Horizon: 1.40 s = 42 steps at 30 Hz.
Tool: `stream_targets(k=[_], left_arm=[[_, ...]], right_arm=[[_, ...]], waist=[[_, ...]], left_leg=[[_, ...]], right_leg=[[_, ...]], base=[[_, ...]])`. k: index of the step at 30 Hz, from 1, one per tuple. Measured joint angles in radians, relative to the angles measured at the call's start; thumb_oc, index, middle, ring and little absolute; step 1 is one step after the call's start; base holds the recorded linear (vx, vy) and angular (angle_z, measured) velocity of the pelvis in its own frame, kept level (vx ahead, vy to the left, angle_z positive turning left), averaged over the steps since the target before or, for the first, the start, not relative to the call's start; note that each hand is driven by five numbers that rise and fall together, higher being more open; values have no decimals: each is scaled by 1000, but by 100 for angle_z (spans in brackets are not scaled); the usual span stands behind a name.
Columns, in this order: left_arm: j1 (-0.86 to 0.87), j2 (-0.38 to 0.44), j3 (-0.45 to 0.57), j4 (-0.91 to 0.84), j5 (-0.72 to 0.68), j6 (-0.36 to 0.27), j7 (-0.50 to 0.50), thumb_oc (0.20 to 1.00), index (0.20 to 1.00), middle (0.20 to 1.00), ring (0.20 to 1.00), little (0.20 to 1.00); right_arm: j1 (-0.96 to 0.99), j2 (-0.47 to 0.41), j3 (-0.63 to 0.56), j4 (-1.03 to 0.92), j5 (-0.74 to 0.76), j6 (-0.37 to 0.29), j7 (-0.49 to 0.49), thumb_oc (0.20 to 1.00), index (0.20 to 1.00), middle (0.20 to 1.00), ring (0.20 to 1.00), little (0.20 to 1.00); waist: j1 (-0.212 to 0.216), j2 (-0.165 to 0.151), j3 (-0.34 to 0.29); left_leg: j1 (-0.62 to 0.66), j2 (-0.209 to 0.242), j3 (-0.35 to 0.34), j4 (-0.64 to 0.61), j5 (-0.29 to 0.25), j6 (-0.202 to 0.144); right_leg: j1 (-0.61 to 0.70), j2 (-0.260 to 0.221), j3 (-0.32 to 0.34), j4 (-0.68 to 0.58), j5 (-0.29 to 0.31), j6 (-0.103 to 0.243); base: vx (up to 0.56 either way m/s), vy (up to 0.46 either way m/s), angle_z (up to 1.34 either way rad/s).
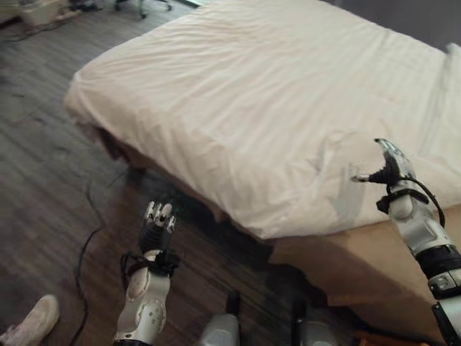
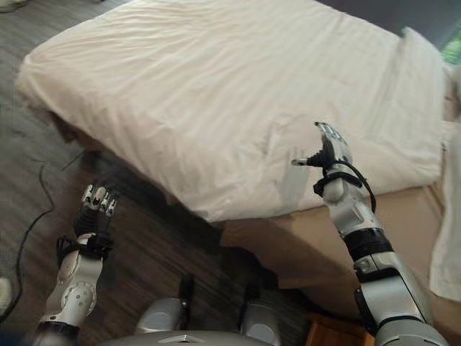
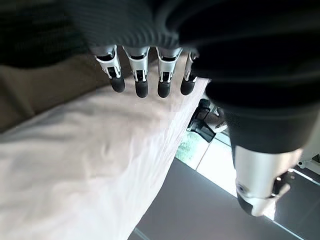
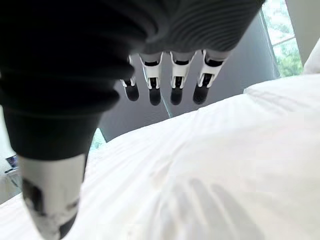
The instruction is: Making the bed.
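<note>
Over the bed's [image 1: 374,259] near edge the duvet [image 1: 252,108] lies spread, soft and light I'd guess, best pinched well in from its hem; right hand [image 1: 392,169] above it and left hand [image 1: 157,225] beside it hang open, empty.

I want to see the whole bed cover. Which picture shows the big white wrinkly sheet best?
The left eye view: the big white wrinkly sheet spreads almost wholly across it, hanging over the near edge. The right eye view shows much the same; both wrist views catch just a close patch beyond open fingers.

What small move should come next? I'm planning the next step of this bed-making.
Probably lower the open right hand onto the rumpled white cotton duvet to grip its top, well in from the near edge: that edge overhangs the tan mattress side unevenly. The left hand hangs open above the floor.
</note>
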Motion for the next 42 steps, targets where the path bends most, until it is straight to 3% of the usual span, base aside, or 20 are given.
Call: stream_targets(k=[2, 3, 4, 8, 10, 13, 17, 20, 23, 29, 30, 31, 37, 40, 42], left_arm=[[57, -24, 40, -2, 0, 0, 3, 1000, 1000, 1000, 1000, 1000], [78, -31, 52, -2, 1, -1, 5, 1000, 1000, 1000, 1000, 1000], [106, -38, 50, 1, 2, 4, 13, 1000, 1000, 1000, 1000, 1000], [87, -31, 3, 4, 5, 10, 12, 1000, 1000, 1000, 1000, 1000], [40, -24, -14, 16, 5, 10, 10, 1000, 1000, 1000, 1000, 1000], [-17, -10, -16, 26, -2, 4, 10, 1000, 1000, 1000, 1000, 1000], [-106, 2, -24, 111, -3, -17, 38, 1000, 1000, 1000, 1000, 1000], [-198, 3, -3, 118, -18, -43, 56, 1000, 1000, 1000, 1000, 1000], [-231, 1, -18, 112, -38, -66, 70, 1000, 1000, 1000, 1000, 1000], [-234, -24, -52, 185, -41, -78, 75, 1000, 1000, 1000, 1000, 1000], [-223, -30, -53, 185, -42, -80, 74, 1000, 1000, 1000, 1000, 1000], [-222, -30, -55, 188, -42, -80, 73, 1000, 1000, 1000, 1000, 1000], [-250, -35, -52, 188, -42, -79, 53, 1000, 1000, 1000, 1000, 1000], [-288, -39, -64, 187, -43, -78, 47, 1000, 1000, 1000, 1000, 1000], [-331, -66, -94, 181, -43, -77, 41, 1000, 1000, 1000, 1000, 1000]], right_arm=[[-25, 23, 7, -1, -1, 5, -2, 1000, 1000, 1000, 1000, 1000], [-51, 23, 29, 9, -1, 7, -8, 1000, 1000, 1000, 1000, 1000], [-142, 15, 88, 50, -1, 15, -17, 1000, 1000, 1000, 1000, 1000], [-316, -26, 213, 94, -5, 15, -31, 1000, 1000, 1000, 1000, 1000], [-427, -48, 235, 130, -10, 15, -41, 1000, 1000, 1000, 1000, 1000], [-572, -50, 307, 220, -11, 18, -48, 1000, 1000, 1000, 1000, 1000], [-631, -19, 358, 280, -12, 34, -78, 1000, 1000, 1000, 1000, 1000], [-694, 29, 382, 415, -11, 37, -90, 1000, 1000, 1000, 1000, 1000], [-695, 20, 403, 454, -10, 42, -120, 1000, 1000, 1000, 1000, 1000], [-731, 2, 417, 521, 0, 21, -189, 1000, 1000, 1000, 1000, 1000], [-775, 3, 451, 559, -1, 14, -197, 793, 793, 793, 793, 793], [-801, 3, 467, 576, -2, 13, -197, 200, 200, 200, 200, 200], [-835, -37, 468, 510, -8, 17, -206, 200, 200, 200, 200, 200], [-790, -39, 465, 436, -10, 31, -204, 200, 200, 200, 200, 200], [-654, -37, 391, 318, -18, 44, -195, 200, 200, 200, 200, 200]], waist=[[17, -13, -8], [16, -21, -13], [13, -16, -18], [4, 0, -22], [-13, 22, -19], [-28, 78, -9], [-35, 152, -4], [-34, 163, 0], [-32, 173, 9], [-34, 231, 40], [-33, 233, 38], [-31, 233, 38], [-5, 235, 35], [-21, 234, 36], [-70, 229, 40]], left_leg=[[31, -11, 7, -44, 13, -9], [34, -13, 8, -55, 21, -14], [24, 9, 11, -58, 31, -25], [-15, 69, 15, -58, 45, -57], [-61, 84, 8, -58, 56, -72], [-107, 104, -4, -58, 72, -85], [-165, 135, -15, -59, 85, -107], [-243, 154, -23, -59, 105, -128], [-294, 173, -28, -58, 126, -140], [-386, 184, -20, -58, 148, -156], [-409, 184, -19, -58, 149, -156], [-422, 184, -19, -58, 150, -157], [-429, 181, 13, -60, 154, -155], [-403, 166, 31, -54, 162, -145], [-353, 148, 47, -32, 160, -140]], right_leg=[[30, -6, -66, -26, 29, -8], [33, -1, -65, -26, 47, -9], [19, 24, -60, -25, 77, 7], [-26, 84, -63, -25, 88, -15], [-67, 100, -70, -25, 97, -31], [-103, 118, -89, -25, 102, -45], [-155, 146, -113, -25, 109, -65], [-228, 166, -126, -20, 128, -85], [-273, 181, -144, -20, 132, -93], [-352, 186, -175, -20, 138, -104], [-376, 186, -174, -20, 138, -104], [-392, 186, -173, -20, 139, -104], [-414, 183, -144, -19, 154, -115], [-410, 176, -133, 27, 135, -114], [-356, 143, -162, 75, 99, -108]], base=[[7, -205, 3], [-33, -190, -7], [-71, -172, -10], [-127, -115, -14], [-78, -107, 5], [-45, -124, 12], [-32, -109, 11], [-45, -123, 0], [-35, -102, 11], [-35, -81, 8], [-53, 1, 1], [-46, 23, -5], [-93, 28, -10], [-155, 55, -2], [-46, 150, 33]])
